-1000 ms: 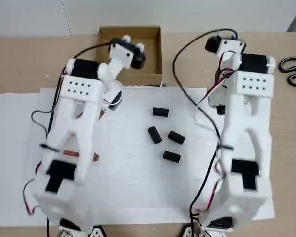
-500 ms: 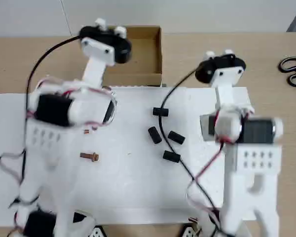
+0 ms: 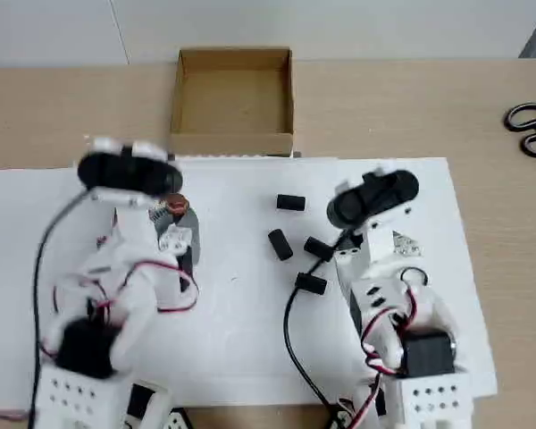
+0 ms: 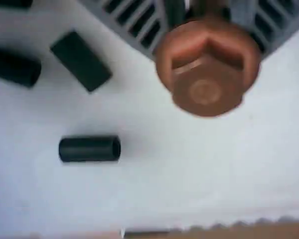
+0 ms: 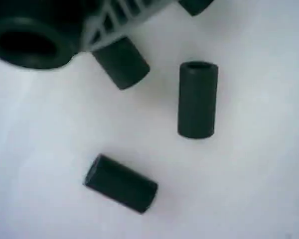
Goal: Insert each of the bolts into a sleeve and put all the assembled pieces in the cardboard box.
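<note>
- High view showed the left end effector (image 3: 172, 225) over the left part of the sheet (image 3: 241, 340), clenched on a bolt (image 3: 171, 206). The box (image 3: 233, 141) stood by the far edge of the table (image 3: 384, 107), well apart from both arms.
- Left wrist view had the bolt's hexagonal head turned toward the camera, so its shank probably pointed away, out of sight behind the head.
- Right wrist view showed the right end effector (image 5: 60, 35) grasping a sleeve (image 5: 27, 46) with its bore open toward the camera. Four loose sleeves (image 3: 290, 203) lay on the sheet between the arms, nearer the right one.
- The step in hand looked like mating: bolt in one arm, sleeve in the other, not yet together.
- Doing it well would mean lining the shank up with the bore before closing the gap, since a tilted approach would likely jam on the sleeve's rim.
- One arm should best hold steady while the other advanced slowly along that shared line.
- Meeting above the sheet and clear of the loose sleeves would avoid scattering them, and a dropped part would stay within reach.
- Both grips needed to stay firm until the head seated against the sleeve.
</note>
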`<state>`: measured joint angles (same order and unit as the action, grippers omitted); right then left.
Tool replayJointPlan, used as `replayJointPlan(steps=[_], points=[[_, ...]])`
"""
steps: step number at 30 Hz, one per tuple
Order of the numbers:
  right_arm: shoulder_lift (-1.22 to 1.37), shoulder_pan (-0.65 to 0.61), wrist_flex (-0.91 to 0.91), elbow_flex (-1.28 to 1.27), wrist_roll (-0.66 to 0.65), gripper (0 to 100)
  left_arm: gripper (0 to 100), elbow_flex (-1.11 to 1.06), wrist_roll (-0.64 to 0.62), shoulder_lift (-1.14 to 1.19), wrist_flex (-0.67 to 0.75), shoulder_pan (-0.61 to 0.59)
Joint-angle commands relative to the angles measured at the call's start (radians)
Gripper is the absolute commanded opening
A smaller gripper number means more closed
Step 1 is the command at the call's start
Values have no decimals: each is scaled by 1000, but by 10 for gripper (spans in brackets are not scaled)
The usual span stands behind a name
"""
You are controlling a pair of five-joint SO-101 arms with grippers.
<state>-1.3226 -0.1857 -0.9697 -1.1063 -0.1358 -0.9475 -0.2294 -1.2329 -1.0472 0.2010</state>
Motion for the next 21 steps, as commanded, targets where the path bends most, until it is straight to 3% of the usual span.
replayJointPlan(steps=[1, 10, 16, 21], points=[[-110, -39, 101, -80, 14, 2, 6, -202, -8, -229, 181, -3], [-409, -278, 285, -425, 11, 2, 6, -469, -101, -580, 330, -3], [-481, -414, 302, -545, 15, 2, 6, -493, -227, -580, 396, 2], [-489, -440, 354, -578, 15, 2, 6, -493, -330, -580, 419, 5]])
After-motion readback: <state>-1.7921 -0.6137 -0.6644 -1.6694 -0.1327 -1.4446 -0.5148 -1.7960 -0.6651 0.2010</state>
